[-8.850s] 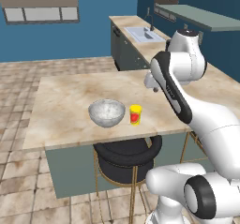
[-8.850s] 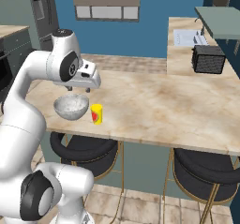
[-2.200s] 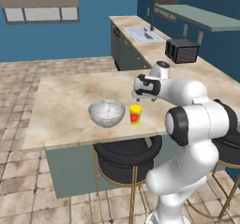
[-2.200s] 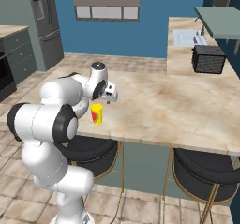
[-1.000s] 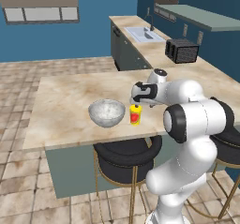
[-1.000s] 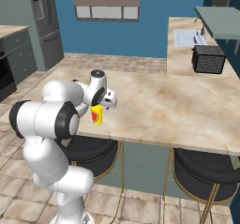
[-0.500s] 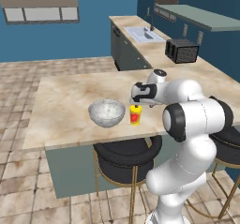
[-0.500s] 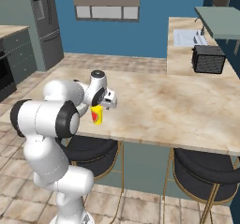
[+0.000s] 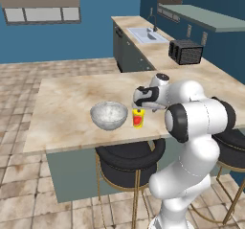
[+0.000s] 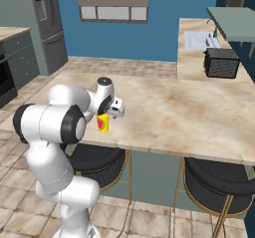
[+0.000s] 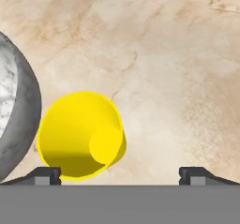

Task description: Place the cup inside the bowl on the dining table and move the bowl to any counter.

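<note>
**Gripper poised above the cup, before the grasp.**
The two-finger gripper [image 11: 120, 174] hangs just over the small yellow cylindrical cup [image 9: 138, 118], its fingers spread wide and holding nothing; in the hand view the cup's open mouth [image 11: 80, 135] lies toward the left fingertip [image 11: 44, 173] rather than midway, so a small sideways correction is probably needed before descending. The cup stands upright on the beige marble-patterned dining table [image 9: 67, 103], near its front edge, just right of the round shallow silvery-grey bowl [image 9: 109, 115] and apart from it. This closeness keeps the coming transfer short. The bowl is empty; the long marble-patterned counter [image 9: 158, 51] lies beyond.
</note>
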